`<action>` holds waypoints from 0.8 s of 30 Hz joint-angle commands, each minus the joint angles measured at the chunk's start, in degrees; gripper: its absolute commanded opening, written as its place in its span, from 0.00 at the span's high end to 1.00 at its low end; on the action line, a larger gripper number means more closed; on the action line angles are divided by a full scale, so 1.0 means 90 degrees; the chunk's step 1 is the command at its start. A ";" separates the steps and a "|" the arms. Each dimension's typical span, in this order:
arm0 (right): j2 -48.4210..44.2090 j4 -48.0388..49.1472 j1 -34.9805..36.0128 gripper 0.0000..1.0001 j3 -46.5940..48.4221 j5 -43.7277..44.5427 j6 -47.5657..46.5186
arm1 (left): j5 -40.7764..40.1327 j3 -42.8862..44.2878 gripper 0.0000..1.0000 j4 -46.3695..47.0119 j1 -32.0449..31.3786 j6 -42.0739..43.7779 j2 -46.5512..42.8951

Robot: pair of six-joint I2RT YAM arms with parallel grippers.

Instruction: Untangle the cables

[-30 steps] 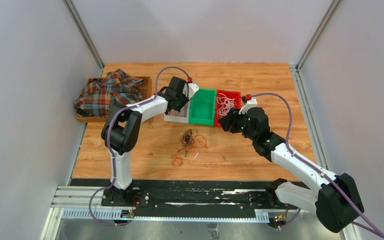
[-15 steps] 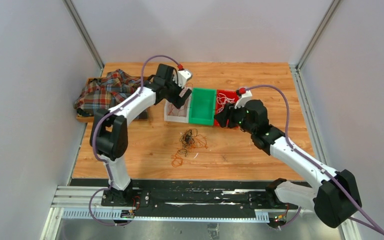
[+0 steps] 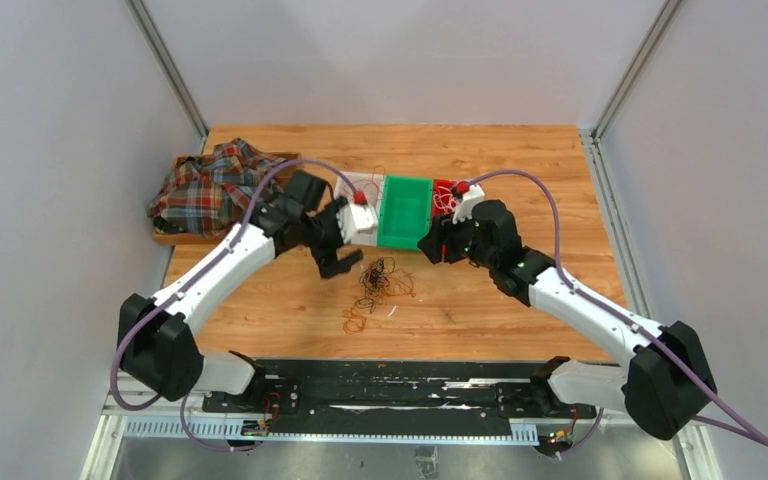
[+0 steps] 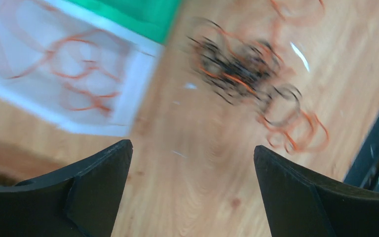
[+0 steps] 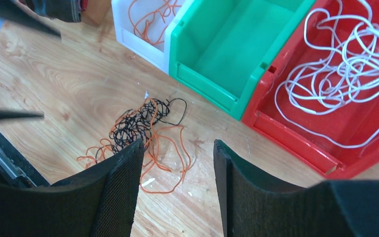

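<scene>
Here, thin, curly black and orange cables (image 5: 137,123) lie knotted on the wood-grain surface (image 5: 79,74), on the near side of a glossy plastic green bin (image 5: 202,88). Looping white cables (image 5: 340,74) fill the red bin (image 5: 286,137). The left gripper (image 4: 192,148) and right gripper (image 5: 177,145) both gape, empty.

This looks like a robot lab cell: plain white walls (image 3: 50,150), aluminium posts (image 3: 166,65), a wooden table (image 3: 520,160), two arms (image 3: 210,280) bolted on a rail (image 3: 380,395).

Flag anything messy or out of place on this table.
A knot of black and orange cables lies loose on the table near the green bin, unlike the white cables in the red bin. A plaid cloth spills over its tray.
</scene>
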 commanded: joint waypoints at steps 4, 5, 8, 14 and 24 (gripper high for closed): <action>-0.0433 -0.0186 -0.0430 0.46 -0.0329 0.0378 0.0096 | -0.0325 -0.1241 0.00 -0.0857 -0.0843 0.1866 0.0041; -0.0494 -0.0189 -0.0491 0.47 -0.0361 0.0398 0.0102 | -0.0383 -0.1272 0.03 -0.0850 -0.0942 0.1864 0.0153; -0.0649 -0.0190 -0.0653 0.47 -0.0445 0.0433 0.0158 | -0.0491 -0.1247 0.12 -0.0844 -0.1170 0.1830 0.0640; -0.0836 -0.0210 -0.0818 0.49 -0.0555 0.0444 0.0193 | -0.0484 -0.1281 0.13 -0.0663 -0.1478 0.1679 0.0884; -0.0869 -0.0221 -0.0903 0.53 -0.0606 0.0465 0.0304 | -0.1189 -0.1601 0.39 0.0068 -0.1950 0.1361 0.0936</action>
